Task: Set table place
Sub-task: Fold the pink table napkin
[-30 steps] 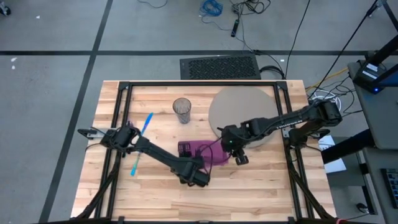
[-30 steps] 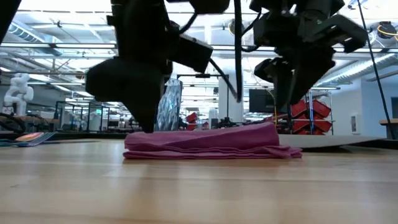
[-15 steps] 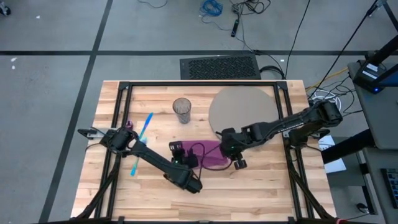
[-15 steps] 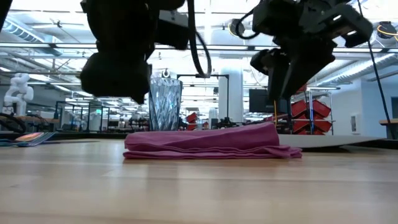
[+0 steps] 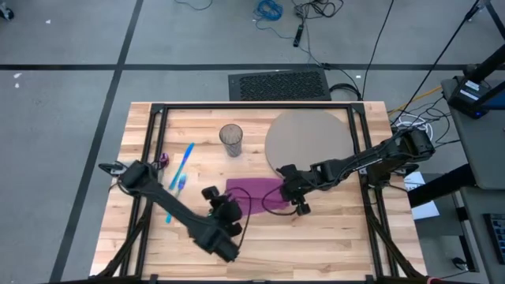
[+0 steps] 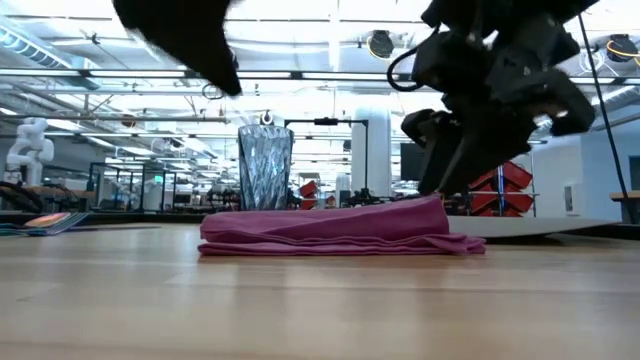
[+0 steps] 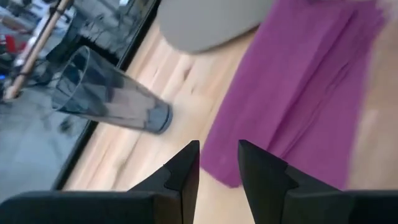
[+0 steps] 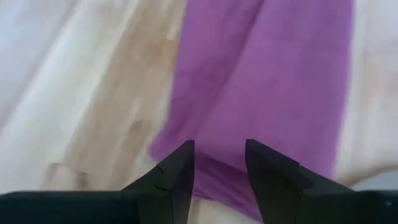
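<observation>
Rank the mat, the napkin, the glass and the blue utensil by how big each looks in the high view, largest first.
1. Round mat
2. Purple napkin
3. Glass and blue utensil: too close to rank; the glass is rounder, the utensil longer but thin.

matt cloth napkin (image 5: pixel 254 194) – pale planked-wood table (image 5: pixel 331 237)

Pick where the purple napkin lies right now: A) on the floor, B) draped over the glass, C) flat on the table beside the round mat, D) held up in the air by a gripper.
C: the high view shows the napkin lying flat on the table, next to the round mat, with the glass standing apart from it.
</observation>
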